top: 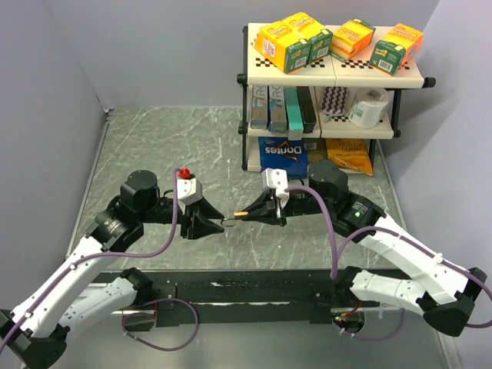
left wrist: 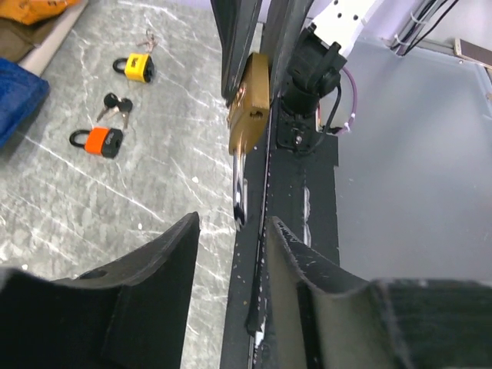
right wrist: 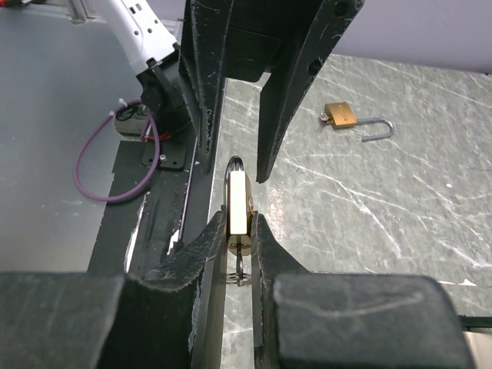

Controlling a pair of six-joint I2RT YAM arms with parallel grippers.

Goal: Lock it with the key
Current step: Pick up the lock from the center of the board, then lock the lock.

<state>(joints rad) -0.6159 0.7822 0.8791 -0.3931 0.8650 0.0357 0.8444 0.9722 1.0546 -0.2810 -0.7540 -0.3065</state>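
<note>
A brass padlock is held off the table, edge-on, with my right gripper shut on its body. A key with a wire ring sticks out of the lock's underside, between the fingers. In the left wrist view the same padlock points its steel shackle at my left gripper. That gripper is open, its fingertips on either side of the shackle's end with nothing clamped. From above, both grippers meet at the padlock in the middle of the table.
A yellow padlock, an orange padlock and loose keys lie on the marble table. Another brass padlock lies with its shackle open. A shelf rack with boxes stands at the back right, a Doritos bag below it.
</note>
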